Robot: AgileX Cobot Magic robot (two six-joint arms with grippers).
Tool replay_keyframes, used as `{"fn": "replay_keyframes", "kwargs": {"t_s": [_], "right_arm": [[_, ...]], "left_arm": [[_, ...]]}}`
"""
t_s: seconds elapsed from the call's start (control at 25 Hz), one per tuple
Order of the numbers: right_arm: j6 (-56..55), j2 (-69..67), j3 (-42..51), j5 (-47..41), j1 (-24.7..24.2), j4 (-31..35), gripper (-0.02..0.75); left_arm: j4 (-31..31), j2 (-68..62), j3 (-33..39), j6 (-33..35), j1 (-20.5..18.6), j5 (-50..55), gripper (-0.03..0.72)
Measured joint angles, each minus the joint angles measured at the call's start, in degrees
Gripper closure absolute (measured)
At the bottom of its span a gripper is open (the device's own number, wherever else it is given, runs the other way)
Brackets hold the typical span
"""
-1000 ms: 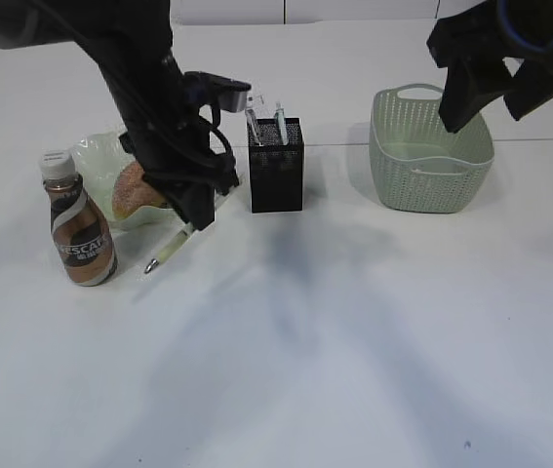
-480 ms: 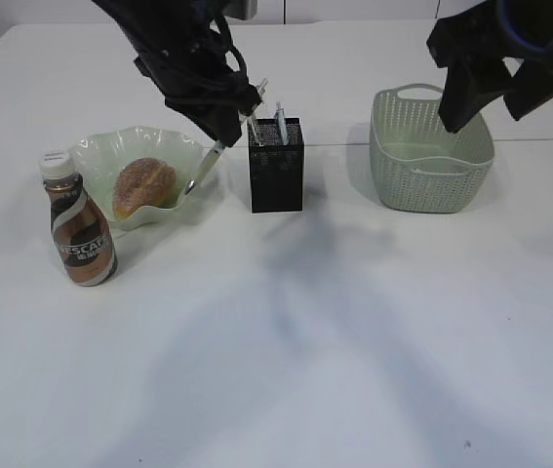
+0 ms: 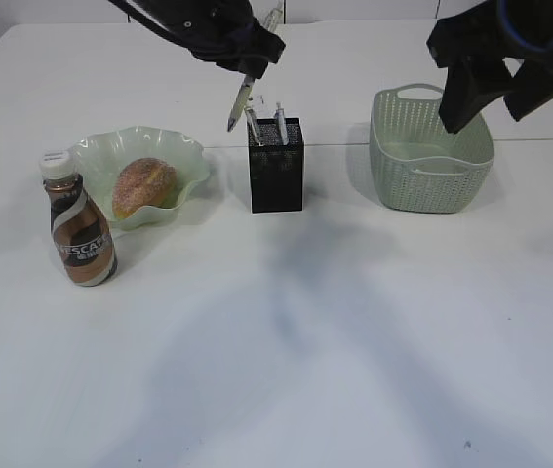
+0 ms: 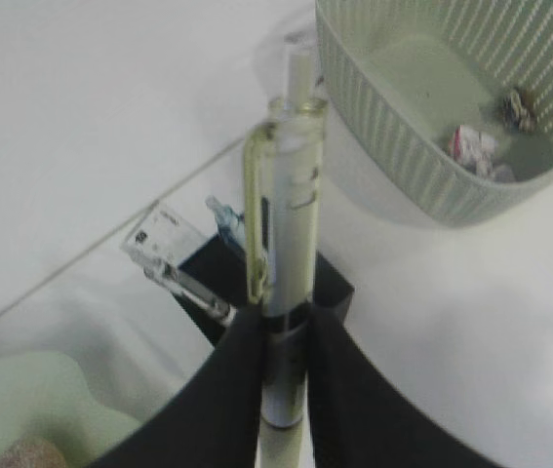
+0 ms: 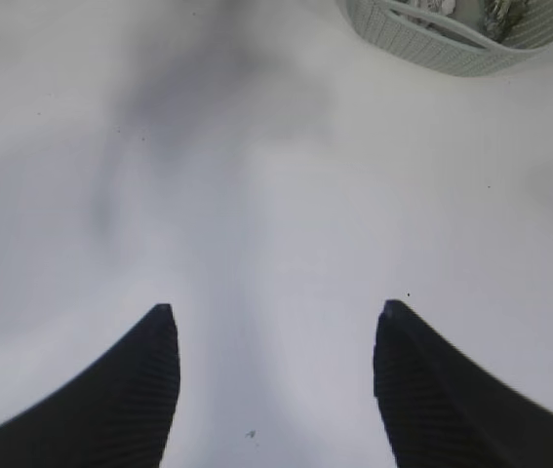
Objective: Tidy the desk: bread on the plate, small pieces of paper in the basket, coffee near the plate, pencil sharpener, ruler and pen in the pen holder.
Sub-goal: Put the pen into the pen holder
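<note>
A robot test bench staged as an office desk, by the look of it. Plain white tabletops pushed together fill the view, with bare pale wall panels behind their far edge. A black mesh pen holder stands near the middle; left of it sit a ruffled green plate and a bottled coffee, right of it a sage-green basket. Two black robot arms hang above the pen holder's sides.
</note>
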State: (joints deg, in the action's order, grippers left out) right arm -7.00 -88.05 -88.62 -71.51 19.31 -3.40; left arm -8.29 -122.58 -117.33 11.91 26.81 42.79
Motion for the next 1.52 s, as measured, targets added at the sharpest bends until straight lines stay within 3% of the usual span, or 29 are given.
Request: {"fn": "replay_keyframes", "kwargs": {"t_s": [0.72, 1.52], "right_arm": [[0.0, 0.0, 0.0, -0.1, 0.0, -0.5, 0.244], [0.0, 0.0, 0.0, -0.1, 0.0, -2.1, 0.244]], "left_arm": [[-4.8, -3.0, 0.0, 0.0, 0.6, -23.1, 0.609], [-5.3, -8.7, 0.0, 0.0, 0.8, -28.5, 0.609]]}}
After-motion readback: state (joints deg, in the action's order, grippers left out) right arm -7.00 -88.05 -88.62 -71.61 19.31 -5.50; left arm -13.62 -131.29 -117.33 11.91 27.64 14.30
